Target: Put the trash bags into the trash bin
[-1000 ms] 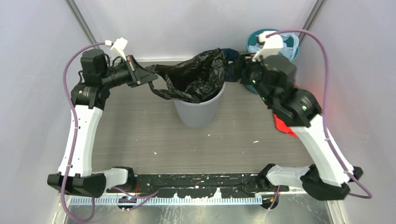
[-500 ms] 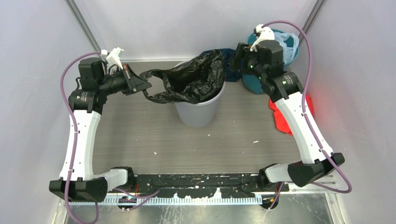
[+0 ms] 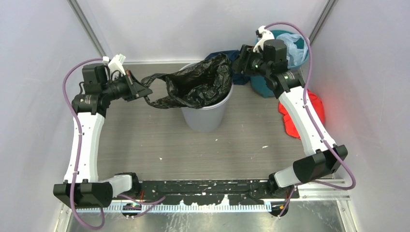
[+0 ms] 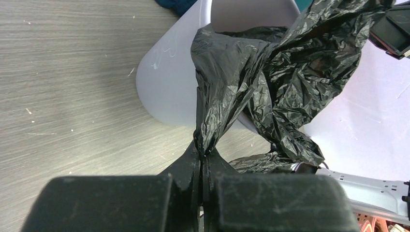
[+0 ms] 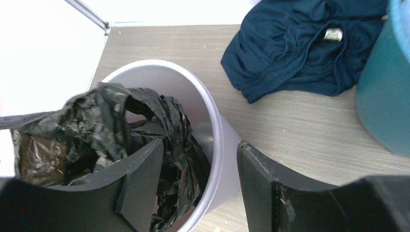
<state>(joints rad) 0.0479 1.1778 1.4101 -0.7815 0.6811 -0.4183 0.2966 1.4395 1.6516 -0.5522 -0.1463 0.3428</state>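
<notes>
Grey wood-grain table inside white walls, arm bases along the near edge. On the left, the left gripper has its jaws pinched tight on a twisted corner of the black trash bag, and it has drifted a touch further left over the last second, so that corner is drawn taut out over the rim. The bag sits mostly in the mouth of the grey trash bin, bunched high, one fold spilling down the near-left side. Over on the right, the arm has stretched out and swung its elbow down; the right gripper hovers above the bin's right rim with its jaws apart, narrowing slightly, gripping nothing. That looks like lining up to take the right edge and spread the bag. Behind lie a navy cloth and the teal bin, with a red cloth off to the right.
</notes>
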